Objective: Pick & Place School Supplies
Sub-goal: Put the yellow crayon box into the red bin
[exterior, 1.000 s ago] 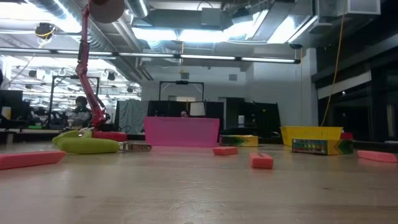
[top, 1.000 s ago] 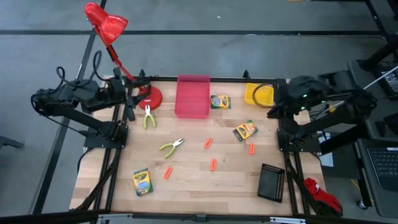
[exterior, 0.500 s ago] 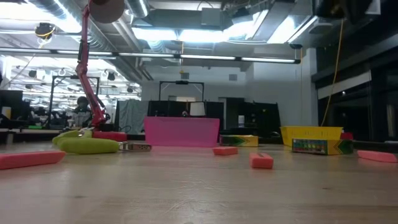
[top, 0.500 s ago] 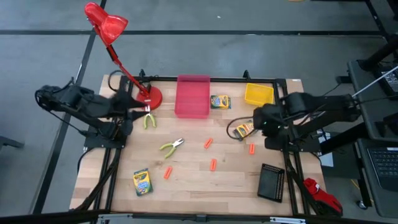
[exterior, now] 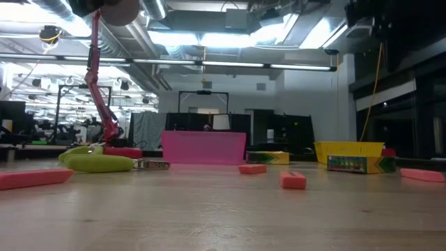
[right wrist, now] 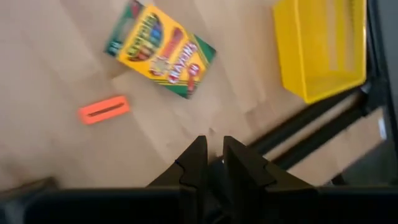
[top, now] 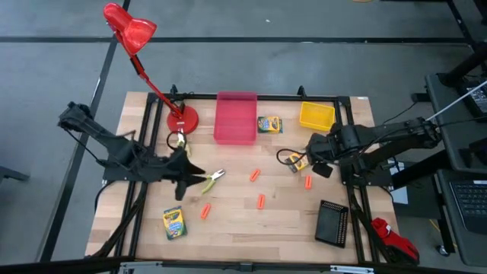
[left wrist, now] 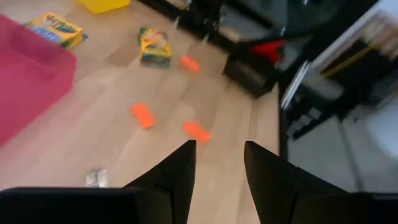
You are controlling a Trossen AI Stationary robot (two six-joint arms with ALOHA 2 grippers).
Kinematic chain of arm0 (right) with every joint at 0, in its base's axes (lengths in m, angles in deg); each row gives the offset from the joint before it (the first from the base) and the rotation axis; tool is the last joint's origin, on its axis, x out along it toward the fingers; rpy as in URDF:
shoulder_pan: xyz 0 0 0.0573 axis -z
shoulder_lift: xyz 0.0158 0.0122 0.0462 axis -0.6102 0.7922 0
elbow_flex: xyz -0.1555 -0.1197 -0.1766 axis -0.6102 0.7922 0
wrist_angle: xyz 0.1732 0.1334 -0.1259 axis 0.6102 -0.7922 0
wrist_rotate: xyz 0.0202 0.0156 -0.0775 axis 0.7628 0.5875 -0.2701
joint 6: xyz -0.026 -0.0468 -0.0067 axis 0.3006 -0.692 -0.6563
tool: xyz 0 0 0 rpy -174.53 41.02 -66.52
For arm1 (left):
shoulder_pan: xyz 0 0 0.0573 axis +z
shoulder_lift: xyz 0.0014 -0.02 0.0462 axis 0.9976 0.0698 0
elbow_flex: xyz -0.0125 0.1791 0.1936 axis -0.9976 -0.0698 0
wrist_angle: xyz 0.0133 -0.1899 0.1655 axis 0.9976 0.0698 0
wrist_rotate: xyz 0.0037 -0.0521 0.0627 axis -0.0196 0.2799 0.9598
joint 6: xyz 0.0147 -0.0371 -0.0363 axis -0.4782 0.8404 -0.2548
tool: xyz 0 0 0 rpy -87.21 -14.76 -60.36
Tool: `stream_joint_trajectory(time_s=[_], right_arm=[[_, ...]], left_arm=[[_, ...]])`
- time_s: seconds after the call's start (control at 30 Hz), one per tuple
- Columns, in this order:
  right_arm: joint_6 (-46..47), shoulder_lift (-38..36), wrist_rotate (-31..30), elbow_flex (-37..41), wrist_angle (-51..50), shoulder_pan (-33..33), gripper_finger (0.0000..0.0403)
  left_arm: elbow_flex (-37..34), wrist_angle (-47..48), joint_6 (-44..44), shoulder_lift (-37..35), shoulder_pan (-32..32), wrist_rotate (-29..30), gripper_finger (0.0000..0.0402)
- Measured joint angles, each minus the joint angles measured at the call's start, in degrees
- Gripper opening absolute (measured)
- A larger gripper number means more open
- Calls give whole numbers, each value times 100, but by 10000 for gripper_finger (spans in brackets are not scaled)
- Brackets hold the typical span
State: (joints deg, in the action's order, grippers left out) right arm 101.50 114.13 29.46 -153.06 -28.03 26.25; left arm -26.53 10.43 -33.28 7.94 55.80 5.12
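Left arm extends high over the desk (top: 236,221), its end effector (top: 190,176) with fingers parted, at the desk's left-centre. Right end effector (top: 313,152) sits over the desk's right half, fingers nearly together.

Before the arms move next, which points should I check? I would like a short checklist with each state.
1. Left gripper open and empty: ok.
2. Left gripper down at the pliers: not ok, still high above the desk, not yet around them.
3. Right gripper open for the crayon box: not ok, fingers nearly shut.
4. Right gripper above that box: ok.
5. Pink bin unobstructed: ok.
6. Yellow bin empty: ok.
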Motion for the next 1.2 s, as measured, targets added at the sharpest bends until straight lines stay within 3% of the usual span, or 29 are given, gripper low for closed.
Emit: stream_joint_trajectory(time_s=[0.17,0.37,0.5,0.67,0.87,1.03,1.2], right_arm=[[689,-3,-144,621,1,0,57],[1609,-32,-164,1172,329,0,57],[2351,-35,-219,1319,718,63,57],[2608,-35,-335,1366,1107,173,57],[1966,-37,-326,1381,2003,427,57],[1819,-126,212,1836,2143,825,57],[1899,-293,780,2359,2519,1172,57]], left_arm=[[-254,-900,671,456,-26,312,133],[-268,-2333,1178,962,-94,1338,133],[-266,-3001,2079,1383,97,1769,133],[-266,-3470,2489,1905,519,1277,133],[-264,-4400,1968,2198,1034,62,133],[-261,-4881,1455,2216,1161,-155,133],[-259,-4454,1743,2196,1161,-160,133]])
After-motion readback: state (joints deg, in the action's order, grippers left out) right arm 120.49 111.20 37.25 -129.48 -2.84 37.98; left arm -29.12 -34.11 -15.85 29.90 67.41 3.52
